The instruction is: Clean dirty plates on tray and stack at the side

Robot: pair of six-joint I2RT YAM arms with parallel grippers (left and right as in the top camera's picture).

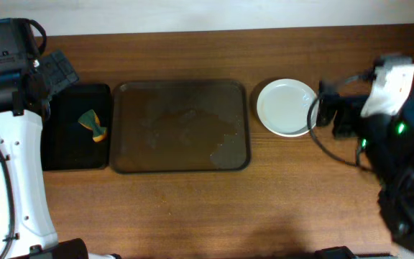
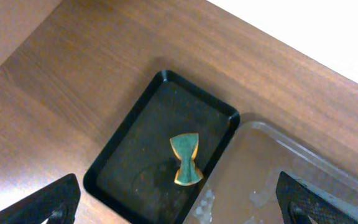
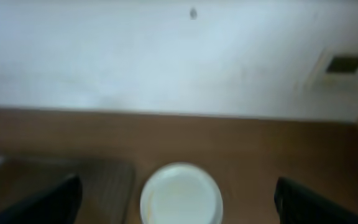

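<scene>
A white plate (image 1: 287, 106) lies on the wooden table just right of the clear brownish tray (image 1: 128, 129), which holds only wet smears and foam. The plate also shows, blurred, in the right wrist view (image 3: 181, 194). A green and yellow sponge (image 1: 93, 124) lies in a small black tray (image 1: 60, 144) at the left, also in the left wrist view (image 2: 185, 160). My left gripper (image 2: 179, 208) is open and empty, high above the black tray. My right gripper (image 3: 176, 199) is open and empty, raised to the right of the plate.
The black tray (image 2: 123, 155) touches the left side of the clear tray (image 2: 328, 168). The table's far edge meets a white wall (image 3: 166, 56). The right arm's body and cables (image 1: 394, 137) fill the right side of the table.
</scene>
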